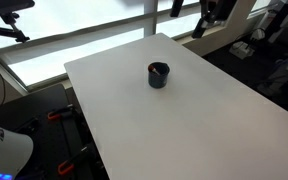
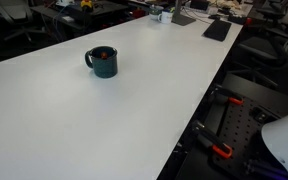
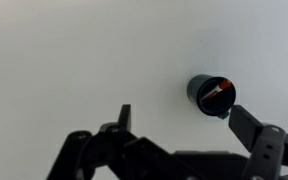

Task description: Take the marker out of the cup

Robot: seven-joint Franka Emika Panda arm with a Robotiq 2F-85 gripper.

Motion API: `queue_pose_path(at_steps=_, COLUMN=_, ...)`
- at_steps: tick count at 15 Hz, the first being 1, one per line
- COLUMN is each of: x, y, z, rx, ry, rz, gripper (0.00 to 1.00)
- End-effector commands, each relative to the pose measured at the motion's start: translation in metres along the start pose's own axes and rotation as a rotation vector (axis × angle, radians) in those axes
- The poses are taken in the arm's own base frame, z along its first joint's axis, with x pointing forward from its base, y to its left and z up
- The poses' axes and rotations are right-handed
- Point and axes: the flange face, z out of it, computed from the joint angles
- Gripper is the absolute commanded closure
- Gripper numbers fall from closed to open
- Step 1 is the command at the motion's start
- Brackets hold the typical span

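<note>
The marker (image 3: 217,91) sits inside the dark cup (image 3: 212,96), its reddish end showing at the rim. The gripper (image 3: 184,128) hangs above and to one side, its 2 fingers spread apart, holding nothing. I'd call this the approach: next it must centre over the marker and descend. The cup stands on a white table (image 2: 134,120), with a cluttered desk (image 2: 209,22) beyond.

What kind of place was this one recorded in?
Probably an office or lab workspace: a long white table with a dark cup on it, what look like dark office chairs beside it, and a bright window behind.
</note>
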Motion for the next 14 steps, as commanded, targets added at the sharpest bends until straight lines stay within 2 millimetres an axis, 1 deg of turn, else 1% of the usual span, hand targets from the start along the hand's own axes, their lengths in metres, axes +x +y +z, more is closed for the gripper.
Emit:
queue_pose_path(at_steps=1, x=0.054, y=-0.020, z=0.018, rx=0.017, ry=0.015, rz=0.098, gripper=0.00)
queue_pose_path(at_steps=4, x=0.092, y=-0.039, z=0.038, rx=0.002, ry=0.058, rz=0.205, gripper=0.00)
queue_pose_path(at_steps=6, x=0.108, y=-0.055, z=0.054, rx=-0.029, ry=0.056, rz=0.241, gripper=0.00)
queue_pose_path(at_steps=9, x=0.115, y=-0.074, z=0.077, rx=-0.010, ry=-0.056, rz=0.194, gripper=0.00)
queue_pose_path(at_steps=11, x=0.119, y=-0.081, z=0.088, rx=-0.001, ry=-0.120, rz=0.179, gripper=0.00)
queue_pose_path(at_steps=14, x=0.125, y=-0.084, z=0.100, rx=0.012, ry=-0.203, rz=0.171, gripper=0.00)
